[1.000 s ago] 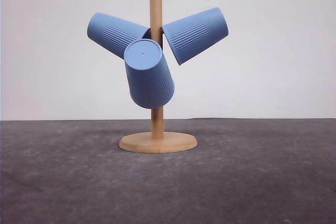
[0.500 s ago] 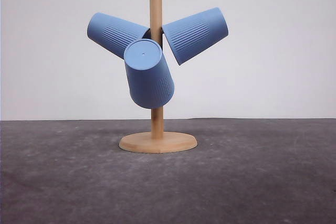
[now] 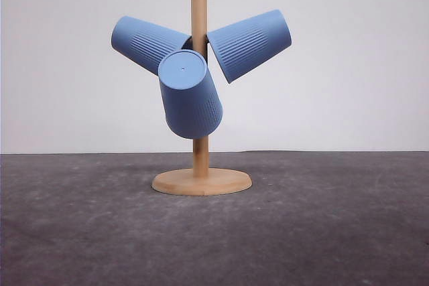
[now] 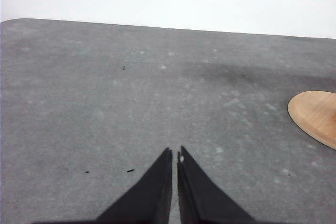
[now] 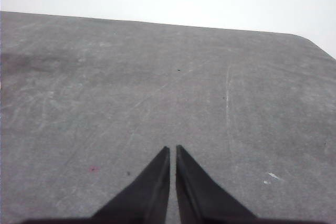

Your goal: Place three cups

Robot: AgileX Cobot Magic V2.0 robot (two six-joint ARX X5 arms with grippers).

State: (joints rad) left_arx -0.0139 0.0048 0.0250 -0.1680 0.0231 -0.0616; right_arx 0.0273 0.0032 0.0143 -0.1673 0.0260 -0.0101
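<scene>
Three cups hang mouth-inward on the wooden peg stand (image 3: 200,98) at the middle of the bench (image 3: 80,232): the left cup (image 3: 144,43) slants base up-left, the right cup (image 3: 251,43) base up-right, the front cup (image 3: 190,95) base toward me. No writing shows. The left gripper (image 4: 174,153) and right gripper (image 5: 172,149) are pinched together, holding nothing, over bare bench.
</scene>
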